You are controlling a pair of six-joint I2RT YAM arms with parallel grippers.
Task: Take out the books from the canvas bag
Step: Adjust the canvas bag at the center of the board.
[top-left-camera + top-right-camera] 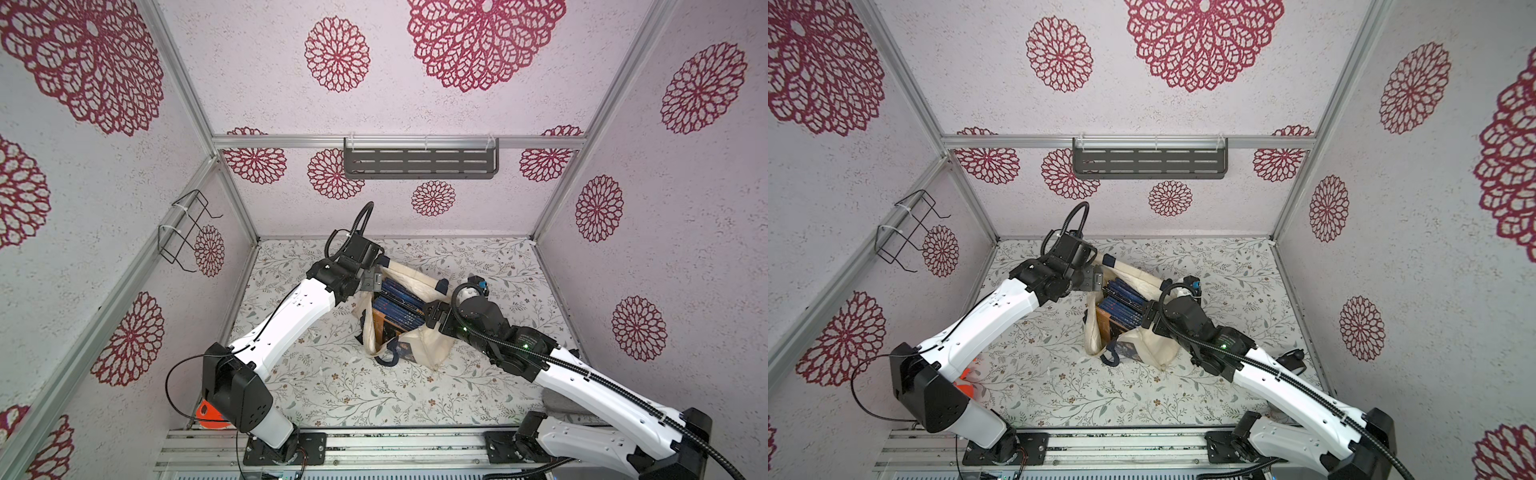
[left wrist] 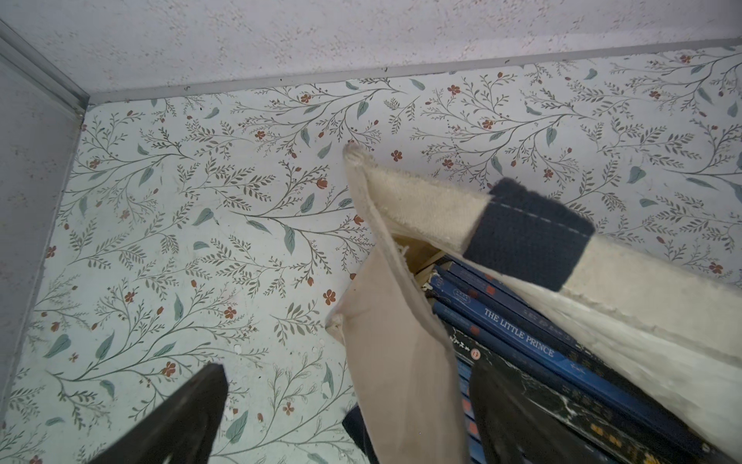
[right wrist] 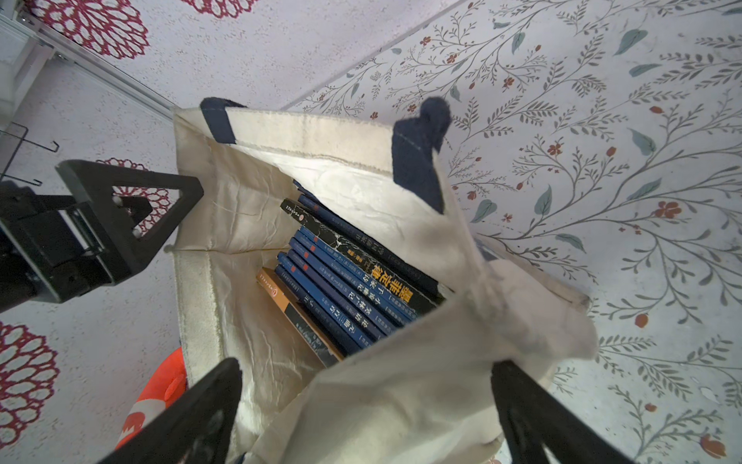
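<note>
canvas bag (image 1: 428, 345): pretty much dead center in both top views, standing mouth-up on the floral tabletop (image 1: 332, 382)
books (image 1: 395, 303): all inside the bag, packed spine-up, mostly dark blue, with one orange-brown book (image 3: 281, 297) at one end of the row
left gripper (image 1: 371, 280): jaws spread wide, straddling the bag's upper-left rim, not clamped
right gripper (image 3: 367, 365): wide too, canvas wall loose between its fingers
</note>
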